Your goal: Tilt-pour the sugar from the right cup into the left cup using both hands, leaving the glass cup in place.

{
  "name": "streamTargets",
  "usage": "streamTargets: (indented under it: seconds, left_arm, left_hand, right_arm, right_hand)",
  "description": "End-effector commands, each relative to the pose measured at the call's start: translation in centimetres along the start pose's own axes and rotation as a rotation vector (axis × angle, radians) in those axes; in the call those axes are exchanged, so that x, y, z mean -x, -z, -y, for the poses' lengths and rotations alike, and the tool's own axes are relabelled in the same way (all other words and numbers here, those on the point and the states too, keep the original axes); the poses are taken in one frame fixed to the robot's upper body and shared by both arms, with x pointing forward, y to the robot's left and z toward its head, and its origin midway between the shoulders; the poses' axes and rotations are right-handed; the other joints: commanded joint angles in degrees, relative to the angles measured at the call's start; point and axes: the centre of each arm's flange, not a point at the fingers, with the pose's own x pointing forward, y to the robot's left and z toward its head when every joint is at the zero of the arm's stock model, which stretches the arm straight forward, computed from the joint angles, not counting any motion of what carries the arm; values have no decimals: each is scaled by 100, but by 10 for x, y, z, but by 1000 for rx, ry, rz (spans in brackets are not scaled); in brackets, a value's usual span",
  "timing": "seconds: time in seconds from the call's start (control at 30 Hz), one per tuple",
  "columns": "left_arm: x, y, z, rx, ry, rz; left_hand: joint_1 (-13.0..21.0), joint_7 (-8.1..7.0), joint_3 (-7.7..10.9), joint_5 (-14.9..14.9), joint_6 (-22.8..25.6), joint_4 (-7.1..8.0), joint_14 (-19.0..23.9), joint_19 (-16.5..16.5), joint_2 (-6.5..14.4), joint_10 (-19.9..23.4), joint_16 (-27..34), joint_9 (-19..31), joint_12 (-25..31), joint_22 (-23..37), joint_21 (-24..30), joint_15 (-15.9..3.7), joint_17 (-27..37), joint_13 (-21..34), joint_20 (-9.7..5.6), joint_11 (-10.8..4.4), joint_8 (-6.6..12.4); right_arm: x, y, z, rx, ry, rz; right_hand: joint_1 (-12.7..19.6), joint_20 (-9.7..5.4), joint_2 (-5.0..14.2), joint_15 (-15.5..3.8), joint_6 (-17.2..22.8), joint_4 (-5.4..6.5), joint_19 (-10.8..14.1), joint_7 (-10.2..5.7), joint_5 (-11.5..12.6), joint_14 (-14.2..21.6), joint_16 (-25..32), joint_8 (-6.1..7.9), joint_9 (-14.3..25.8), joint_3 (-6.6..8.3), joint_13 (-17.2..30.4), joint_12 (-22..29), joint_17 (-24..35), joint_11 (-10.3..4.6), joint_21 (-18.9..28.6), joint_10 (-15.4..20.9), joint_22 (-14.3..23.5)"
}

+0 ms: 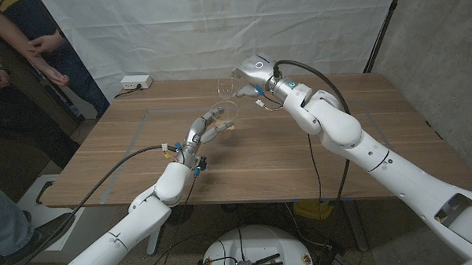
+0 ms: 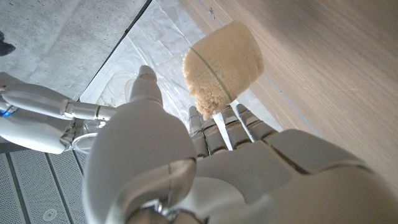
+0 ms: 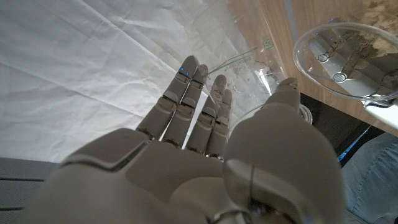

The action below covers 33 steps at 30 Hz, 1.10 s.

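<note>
My left hand [image 1: 207, 130] grips a clear cup [image 1: 229, 109] at the table's middle, lifted a little off the wood. Up close, that cup [image 2: 224, 62] is packed with light brown sugar, and my left hand [image 2: 186, 162] wraps it from below. My right hand [image 1: 250, 75] holds a second clear cup [image 1: 225, 87] just behind and above the first; it looks empty. In the right wrist view, my right hand [image 3: 217, 143] closes around this clear cup [image 3: 249, 78], with the sugar cup's rim [image 3: 348, 59] close by. The right hand [image 2: 37, 115] also shows beyond the sugar cup.
A white power strip [image 1: 136, 82] lies at the table's far left corner. People stand at the left edge [image 1: 28, 53], beyond the table. A taped rectangle [image 1: 149, 112] marks the wooden table top. A white cloth hangs behind.
</note>
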Motion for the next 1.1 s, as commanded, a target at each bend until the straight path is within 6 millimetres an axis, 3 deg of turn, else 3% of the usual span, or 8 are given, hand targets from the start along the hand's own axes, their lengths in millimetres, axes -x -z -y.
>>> streamTargets:
  seconds: [0.03,0.6,1.1]
  left_arm:
    - [6,0,-8,-1,-25,-4]
    - [3,2,-17,70,-42,-13]
    - [6,5,-22,70,-65,-26]
  left_hand:
    - [24,-1,-18,7,58,14,12,5,21,-9,-16,12,-21,21,-8,-388,2,10,-133,14,44]
    - [18,13,-29,10,46,20,7,-3,15,-9,-15,13,-20,21,-9,-380,2,10,-127,36,34]
    - [18,21,-31,11,53,28,3,32,29,1,-14,14,-16,23,7,-371,3,11,-119,14,35]
  right_arm:
    - [11,31,-37,-342,-12,-113]
    - [51,71,-79,-723,69,-281]
    - [83,83,-114,-930,90,-388]
  right_hand:
    - [-39,-676,-1,-717,44,59,-41,14,36,-42,-39,22,29,32,35,18,4,29,30,18,9]
    - [-46,-673,-5,-708,-6,69,-48,57,32,-65,-40,2,29,30,35,-8,11,72,37,-32,9]
    - [-64,-648,-2,-710,-27,85,-74,86,23,-98,-44,-2,29,27,35,-18,21,97,36,-51,9]
